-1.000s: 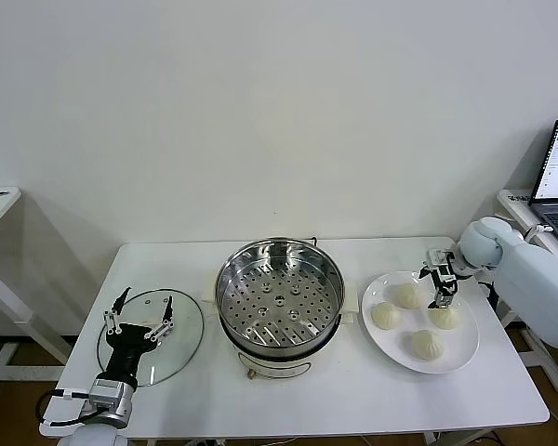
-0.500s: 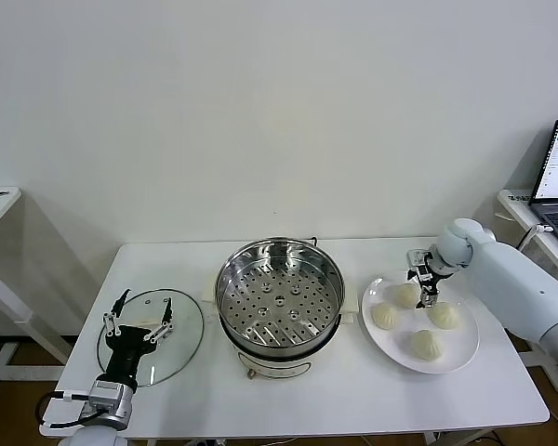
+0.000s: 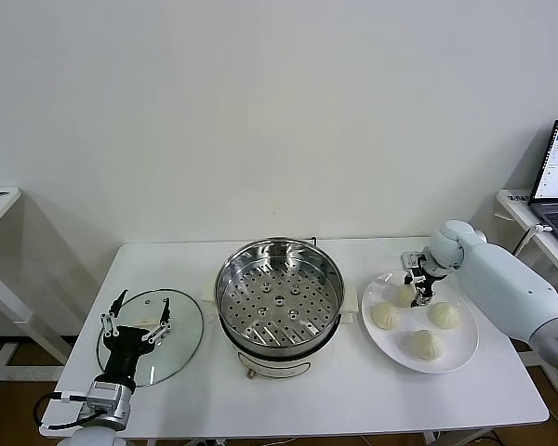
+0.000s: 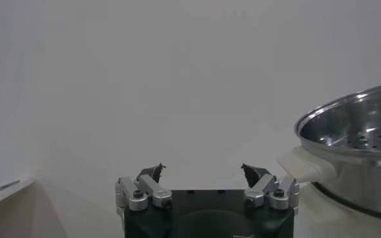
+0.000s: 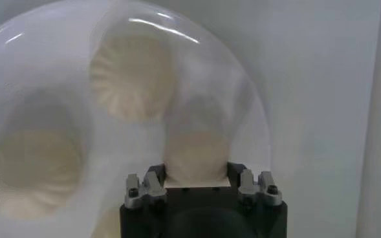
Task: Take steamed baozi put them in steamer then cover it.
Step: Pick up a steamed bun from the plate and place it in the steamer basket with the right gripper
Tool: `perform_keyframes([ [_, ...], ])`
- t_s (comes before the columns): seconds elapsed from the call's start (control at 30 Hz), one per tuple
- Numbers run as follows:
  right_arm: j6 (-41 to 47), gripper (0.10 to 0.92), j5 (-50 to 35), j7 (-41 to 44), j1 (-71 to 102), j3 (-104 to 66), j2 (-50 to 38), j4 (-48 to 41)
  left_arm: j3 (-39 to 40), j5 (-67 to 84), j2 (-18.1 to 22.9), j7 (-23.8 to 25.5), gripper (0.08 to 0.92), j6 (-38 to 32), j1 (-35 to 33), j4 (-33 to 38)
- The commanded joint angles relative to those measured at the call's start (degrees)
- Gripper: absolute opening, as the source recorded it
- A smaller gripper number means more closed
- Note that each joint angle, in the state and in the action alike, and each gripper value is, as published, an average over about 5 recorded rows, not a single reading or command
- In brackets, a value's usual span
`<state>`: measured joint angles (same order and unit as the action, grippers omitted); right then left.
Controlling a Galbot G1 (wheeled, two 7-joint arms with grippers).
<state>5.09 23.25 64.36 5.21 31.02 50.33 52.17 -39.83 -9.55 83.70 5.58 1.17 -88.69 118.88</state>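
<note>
The right gripper (image 3: 418, 290) clenched the rear baozi (image 3: 405, 295) of 4 on the plate (image 3: 465, 348), apparently to carry it to the empty steamer (image 3: 279, 293) alongside, while the left gripper (image 3: 138, 316) hung released above the glass lid (image 3: 181, 339)

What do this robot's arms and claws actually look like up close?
The right arm is clad in smooth, rounded white shells. Its right claw is a small black-and-silver piece. The left claw has a black body, silver metal links with screws and thin dark-tipped fingers, above a silver wrist ring with a black cable.
</note>
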Motion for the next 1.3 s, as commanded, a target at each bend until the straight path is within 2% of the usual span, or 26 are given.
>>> perform_keyframes([
  [0.03, 0.1, 0.645, -3.7, 0.3, -1.3, 1.4, -3.4, 4.6, 0.1, 0.0, 0.0, -0.1, 0.823, 0.1, -0.2, 0.5],
  [0.2, -1.8, 0.645, -11.3, 1.6, -10.3, 9.5, -10.8, 14.3, 0.3, -0.1, -0.1, -0.1, 0.823, 0.2, -0.4, 1.1],
  [0.3, -7.6, 0.645, -16.0, 3.2, -20.3, 17.5, -13.9, 20.1, 0.4, -0.4, -0.1, -0.2, 0.823, -0.1, -0.5, 1.2],
  [0.47, -17.5, 0.645, -18.9, 6.1, -36.1, 27.7, -14.1, 27.6, 0.1, -0.6, -0.3, -0.3, 0.823, -0.2, -0.8, 1.5],
  [0.57, -23.9, 0.645, -20.1, 7.7, -44.3, 32.8, -11.7, 30.3, -0.1, -0.6, -0.3, -0.4, 0.823, -0.2, -0.9, 1.8],
  [0.77, -31.0, 0.645, -21.4, 7.6, -51.7, 39.5, -4.1, 34.2, -0.6, -0.4, -0.6, -0.3, 0.823, -0.1, -1.2, 2.1],
  [1.03, -38.4, 0.645, -16.7, 3.7, -50.9, 42.4, 6.9, 34.4, -2.6, 0.2, -1.7, 0.1, 0.823, -0.2, -1.3, 1.7],
  [1.3, -42.3, 0.645, -11.3, 0.4, -46.5, 41.3, 14.3, 30.1, -4.1, 1.2, -1.9, 0.4, 0.823, 0.0, -0.8, 1.1],
])
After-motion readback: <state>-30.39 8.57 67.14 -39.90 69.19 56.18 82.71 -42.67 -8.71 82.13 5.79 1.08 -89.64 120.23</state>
